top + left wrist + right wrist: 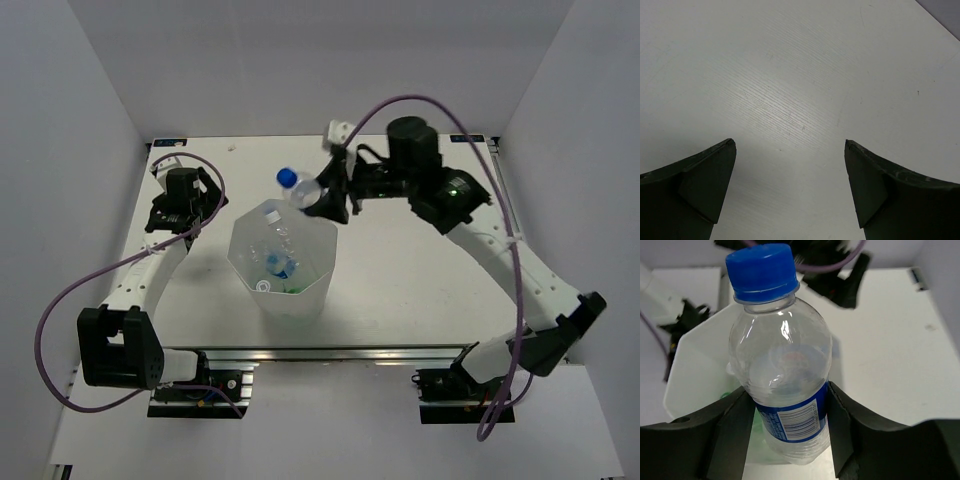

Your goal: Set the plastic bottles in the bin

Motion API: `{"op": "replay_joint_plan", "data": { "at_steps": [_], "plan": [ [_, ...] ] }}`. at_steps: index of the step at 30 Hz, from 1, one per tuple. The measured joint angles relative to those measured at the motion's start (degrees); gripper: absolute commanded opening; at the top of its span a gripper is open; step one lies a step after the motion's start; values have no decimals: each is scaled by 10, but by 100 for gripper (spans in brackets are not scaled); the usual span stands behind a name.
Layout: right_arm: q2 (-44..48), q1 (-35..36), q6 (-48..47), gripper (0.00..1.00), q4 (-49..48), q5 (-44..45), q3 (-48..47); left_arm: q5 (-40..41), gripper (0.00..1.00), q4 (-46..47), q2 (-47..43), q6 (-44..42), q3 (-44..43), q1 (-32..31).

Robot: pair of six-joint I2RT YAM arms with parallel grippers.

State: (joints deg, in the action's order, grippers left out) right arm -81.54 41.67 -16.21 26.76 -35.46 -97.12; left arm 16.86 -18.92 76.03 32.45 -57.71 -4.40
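Note:
My right gripper [318, 200] is opening around a clear plastic bottle [298, 187] with a blue cap and blue label, tilted over the far rim of the white translucent bin [312, 290]. In the right wrist view the bottle [782, 360] sits between both fingers [850, 430], with the bin [695, 365] below and behind it. Inside the bin lie other bottles [278, 262], one green, the others clear with blue. My left gripper [180, 215] is open and empty over bare table at the far left; its wrist view shows only the two fingers [705, 180] and the tabletop.
The white table [420, 270] is walled by white panels on three sides. The left arm's purple cable [60, 300] loops off the left edge; the right arm's cable [490, 190] arcs over the far right.

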Motion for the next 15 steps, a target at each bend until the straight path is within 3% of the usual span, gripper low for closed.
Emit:
{"op": "replay_joint_plan", "data": {
  "at_steps": [1,2,7,15],
  "plan": [
    [-14,14,-9,60,16,-6,-3,0,98,0,-2,0,1,0],
    [-26,26,-15,89,36,-10,-6,0,98,0,-5,0,2,0],
    [-47,49,-36,89,107,-17,-12,0,98,-1,-15,0,2,0],
    [-16,39,-15,89,94,52,-28,0,98,0,-15,0,2,0]
  ]
}}
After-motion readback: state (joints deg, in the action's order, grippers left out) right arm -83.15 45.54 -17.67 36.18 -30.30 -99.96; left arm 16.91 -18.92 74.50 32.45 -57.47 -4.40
